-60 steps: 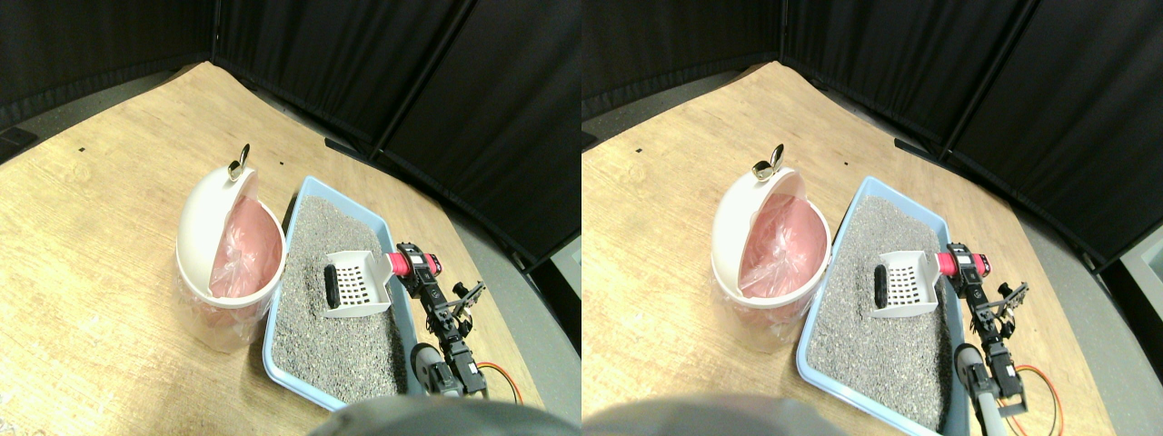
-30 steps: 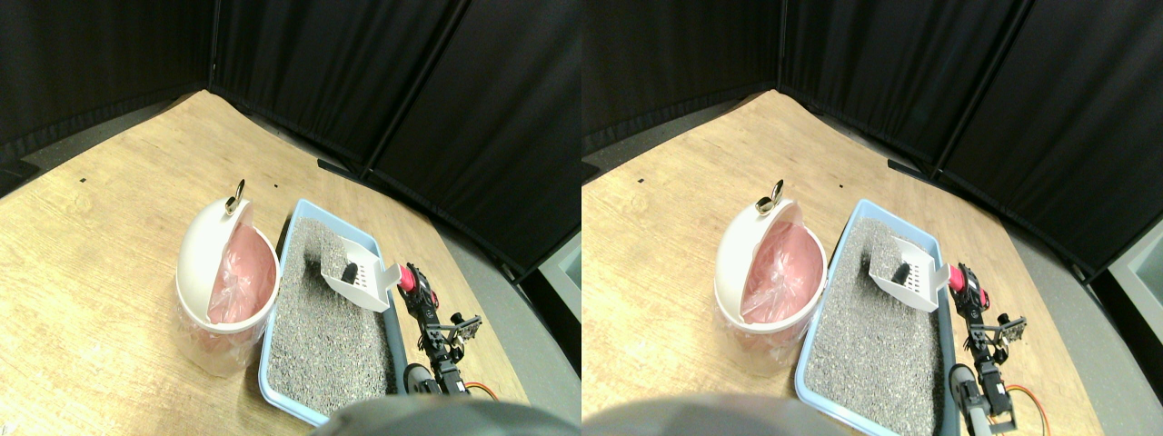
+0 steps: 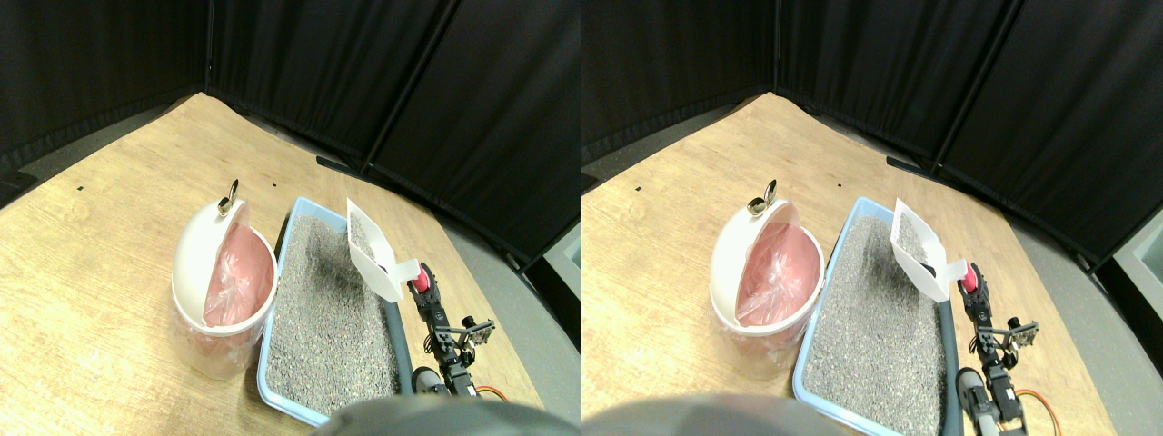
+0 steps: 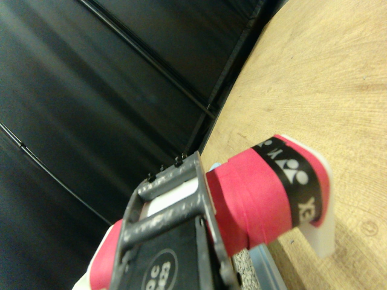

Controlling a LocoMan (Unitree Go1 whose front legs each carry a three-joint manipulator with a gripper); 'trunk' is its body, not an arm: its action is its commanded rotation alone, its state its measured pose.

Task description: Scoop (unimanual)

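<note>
the floor (image 3: pixel 109 245) is pale wood, with black curtains (image 3: pixel 363 73) behind it. i place the rest by the tray (image 3: pixel 283 238), a light blue box filled flat with grey litter (image 3: pixel 332 336).

touching the tray's left wall stands the bin (image 3: pixel 195 263), white and round, its domed lid tipped open over a pink bag (image 3: pixel 238 277), with a small metal knob (image 3: pixel 227 198) on top of the lid.

my arm (image 3: pixel 445 341) runs along the outside of the tray's right wall, thin and dark, climbing from the lower right up toward the far end, with orange wires (image 3: pixel 495 392) at its base.

the scoop (image 3: pixel 371 250), white and slotted, is lifted clear above the litter over the tray's right wall, tipped steeply on edge so its mouth faces away from the bin. a little grey litter clings inside its upper part. i cannot make out anything else in it.

its handle (image 4: pixel 266 190), wrapped in pink tape with a black band, points back at my gripper (image 3: pixel 421 283). in the wrist view the handle lies right against the dark frame of my jaw and passes behind it. whether the jaws are closed round it i cannot tell.
</note>
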